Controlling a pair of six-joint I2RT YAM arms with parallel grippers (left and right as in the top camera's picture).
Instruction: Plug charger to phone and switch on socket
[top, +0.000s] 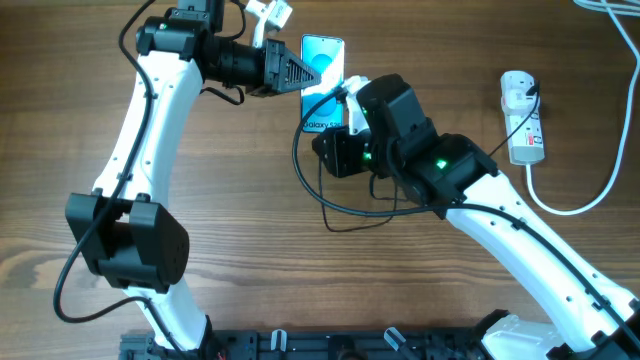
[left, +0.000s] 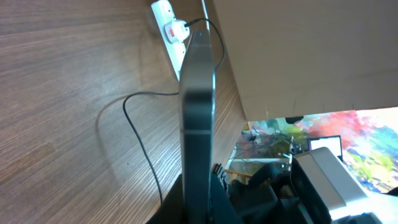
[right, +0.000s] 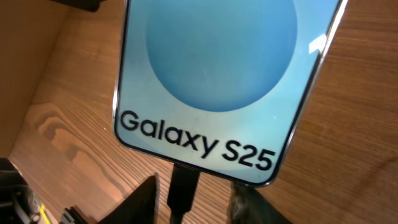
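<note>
Item: phone (top: 322, 62), flat smartphone with a cyan screen and a white band lettered "Galaxy S25" at its near end. It is over the upper middle of the table (top: 250, 260), screen up in the overhead view, between the two grippers. It is held clear of the wood

Item: charger (right: 183, 186), black connector tip touching the middle of the phone's lettered end. How deep it is seated cannot be told. Its thin black cable (left: 152, 94) loops loosely over the wood below the phone and passes under the right arm. At the far end it runs up to the plug on the socket

Item: socket (top: 527, 125), small white power strip at the right side of the table, well apart from the phone. A white plug (top: 517, 88) is seated in its upper end, with a red marking showing in the left wrist view. Switch position cannot be read. A thick white lead (top: 590, 203) leaves the lower end and curves away to the upper right

Item: left gripper (top: 298, 72), reaching in from the left and pinching the phone at its left long edge. In its own wrist view the phone stands edge-on, rising from between the fingers

Item: right gripper (right: 193, 202), at the phone's lettered end. Its fingers (right: 146, 200) stand spread to either side of the connector, with bare wood showing between each finger and the connector
</note>
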